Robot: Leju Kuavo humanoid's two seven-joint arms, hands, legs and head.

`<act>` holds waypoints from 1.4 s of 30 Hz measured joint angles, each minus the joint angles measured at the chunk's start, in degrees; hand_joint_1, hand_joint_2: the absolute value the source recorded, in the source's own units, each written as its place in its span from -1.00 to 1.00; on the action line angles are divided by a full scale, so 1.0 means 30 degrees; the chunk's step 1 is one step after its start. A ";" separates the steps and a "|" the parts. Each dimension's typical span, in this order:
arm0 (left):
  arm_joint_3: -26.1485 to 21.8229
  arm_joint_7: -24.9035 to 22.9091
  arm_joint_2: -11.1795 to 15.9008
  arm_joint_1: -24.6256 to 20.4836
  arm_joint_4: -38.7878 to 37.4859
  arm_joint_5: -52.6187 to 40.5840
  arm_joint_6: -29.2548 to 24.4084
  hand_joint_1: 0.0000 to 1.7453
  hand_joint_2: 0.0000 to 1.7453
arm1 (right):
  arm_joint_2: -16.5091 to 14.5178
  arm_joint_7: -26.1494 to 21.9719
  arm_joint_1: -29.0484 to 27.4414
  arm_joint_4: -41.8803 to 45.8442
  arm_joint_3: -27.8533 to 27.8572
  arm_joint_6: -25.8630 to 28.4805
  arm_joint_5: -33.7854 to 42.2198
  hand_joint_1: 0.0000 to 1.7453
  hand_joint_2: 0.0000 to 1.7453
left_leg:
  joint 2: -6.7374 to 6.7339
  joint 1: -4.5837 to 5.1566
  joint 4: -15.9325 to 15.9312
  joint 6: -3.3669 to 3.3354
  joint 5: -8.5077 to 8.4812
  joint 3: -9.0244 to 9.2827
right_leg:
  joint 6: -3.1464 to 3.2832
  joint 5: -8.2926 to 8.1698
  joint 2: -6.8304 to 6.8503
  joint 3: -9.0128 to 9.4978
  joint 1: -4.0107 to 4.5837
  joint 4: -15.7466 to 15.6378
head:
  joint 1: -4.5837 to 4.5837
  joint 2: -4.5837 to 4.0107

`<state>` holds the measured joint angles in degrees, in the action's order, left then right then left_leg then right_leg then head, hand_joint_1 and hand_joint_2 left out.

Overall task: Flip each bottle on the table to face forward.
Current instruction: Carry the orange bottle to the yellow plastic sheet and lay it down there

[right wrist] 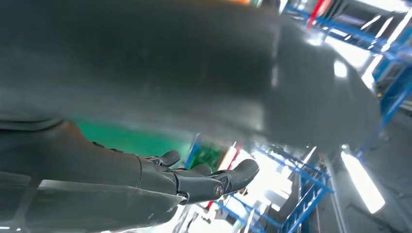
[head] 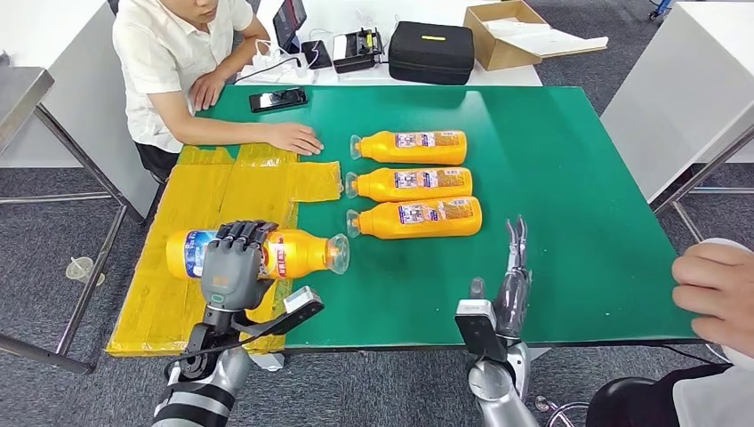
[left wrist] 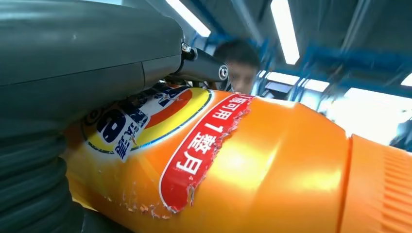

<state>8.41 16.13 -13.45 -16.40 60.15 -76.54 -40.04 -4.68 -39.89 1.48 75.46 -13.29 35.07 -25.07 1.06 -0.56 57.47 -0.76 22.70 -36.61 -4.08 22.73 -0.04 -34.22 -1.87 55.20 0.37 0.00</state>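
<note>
Several orange bottles lie on their sides on the green table [head: 551, 151]. Three lie in a column at centre: the far bottle [head: 411, 147], the middle bottle [head: 411, 184] and the near bottle [head: 416, 218], caps pointing left. A fourth bottle [head: 284, 253] is held in the air above the yellow mat [head: 222, 196] at the front left, cap to the right, and my left hand [head: 235, 262] grips it from above. In the left wrist view this bottle [left wrist: 252, 165] shows a red and blue label. My right hand [head: 513, 267] stands at the table's front edge, fingers straight and holding nothing; its fingers [right wrist: 204, 182] are extended.
A person sits at the far left with a hand [head: 293, 138] resting on the table beside the yellow mat. Another person's hand [head: 718, 294] is at the right edge. A phone [head: 277, 99] lies at the back left. A black case [head: 431, 52] and cardboard box [head: 511, 31] sit behind.
</note>
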 joint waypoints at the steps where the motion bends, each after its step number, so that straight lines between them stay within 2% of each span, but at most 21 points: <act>1: 0.0131 -0.0685 0.0093 -0.0482 -0.0987 -0.0431 0.0000 0.75 1.00 | 0.0000 0.0000 0.0158 -0.0060 -0.0269 -0.0027 0.0197 -1.00 1.00 | 0.0000 -0.0001 0.0000 0.0002 -0.0006 0.0002 | 0.0000 -0.0002 0.0000 0.0001 0.0001 0.0000 | 0.0002 0.0000; 5: 0.0869 -0.2312 0.0435 -0.1923 -0.4477 -0.1333 0.0195 -0.02 1.00 | 0.0000 0.0000 0.0629 -0.0317 -0.1075 -0.0107 0.0766 -1.00 1.00 | 0.0006 -0.0003 0.0002 0.0002 -0.0019 0.0001 | -0.0003 -0.0004 0.0001 0.0005 0.0000 0.0005 | 0.0000 0.0000; 11: 0.1424 -0.3149 0.0595 -0.3684 -0.8521 -0.0338 0.2466 -0.37 1.00 | -0.0020 0.0000 0.1113 -0.0719 -0.1762 -0.0343 0.0992 -1.00 1.00 | 0.0035 0.0000 0.0005 0.0000 -0.0017 -0.0032 | -0.0006 -0.0002 0.0007 -0.0008 -0.0003 0.0005 | 0.0004 0.0000; 17: 0.1655 -0.3345 0.0652 -0.4826 -1.0345 0.0161 0.3727 -0.73 1.00 | -0.0051 0.0000 0.1267 -0.0978 -0.2035 -0.0455 0.1147 -1.00 1.00 | 0.0053 -0.0001 0.0000 0.0001 -0.0017 -0.0023 | -0.0004 0.0003 0.0029 0.0011 -0.0001 0.0005 | 0.0002 0.0000; 24: 0.1848 -0.3345 0.0686 -0.5354 -1.1061 0.0352 0.4437 -1.00 1.00 | -0.0051 0.0000 0.1270 -0.1043 -0.2213 -0.0481 0.1245 -1.00 1.00 | 0.0056 -0.0001 0.0001 -0.0002 -0.0021 -0.0006 | -0.0005 0.0001 0.0030 0.0032 -0.0002 0.0005 | 0.0000 0.0000; 28: 0.1876 -0.3230 0.0688 -0.5747 -1.1322 0.0818 0.5973 -1.00 1.00 | -0.0051 0.0000 0.1281 -0.1147 -0.2230 -0.0579 0.1285 -1.00 1.00 | 0.0065 -0.0001 0.0001 -0.0002 -0.0021 0.0020 | -0.0004 0.0003 0.0037 0.0066 -0.0002 0.0005 | 0.0002 0.0000; 35: 0.2349 -0.2073 0.0743 -0.6553 -1.1445 0.1889 1.0191 -1.00 1.00 | 0.0046 0.0000 0.1295 -0.1375 -0.2230 -0.0787 0.1520 -1.00 1.00 | 0.0070 0.0002 -0.0004 -0.0002 -0.0017 0.0092 | -0.0001 0.0007 0.0039 0.0145 -0.0003 0.0004 | 0.0000 0.0000; 42: 0.2890 -0.1325 0.0912 -0.6652 -1.1445 0.2455 1.0784 -1.00 1.00 | 0.0175 0.0000 0.1295 -0.1492 -0.2230 -0.0803 0.1671 -1.00 1.00 | 0.0068 0.0001 -0.0006 0.0000 -0.0020 0.0123 | -0.0001 0.0007 0.0038 0.0169 0.0000 0.0003 | 0.0000 0.0000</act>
<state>17.08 12.16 -10.72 -36.36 25.81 -69.17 -7.69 -4.15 -39.89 5.36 70.99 -19.98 32.66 -20.05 1.27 -0.56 57.45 -0.77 22.64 -36.24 -4.08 22.75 0.07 -33.72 -1.87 55.21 0.37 0.00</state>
